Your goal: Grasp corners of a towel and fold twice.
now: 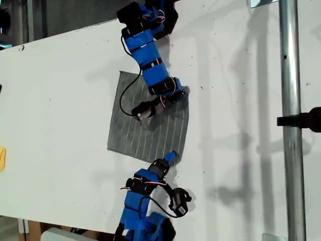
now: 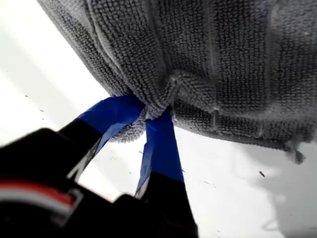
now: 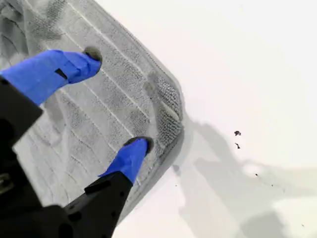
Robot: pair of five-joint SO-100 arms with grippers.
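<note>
Towel point(image 1: 135, 135) lies mostly flat on the white table point(image 1: 60, 100), mid-frame in the exterior view. My first gripper point(image 2: 157, 115) is clamped tight on one corner point(image 2: 161, 106) (ready to lift, I'd guess). My second gripper point(image 3: 116, 101) hangs wide apart over a rumpled corner point(image 3: 168, 111) with nothing pinched, likely lining up its grab.

Bare white desk point(image 1: 60, 100) lies open on the exterior view's left of the towel point(image 1: 145, 133) and between it and the metal pole point(image 1: 291, 120) on that view's right, while my two arms crowd the cloth's far and near edges and block passage there.
</note>
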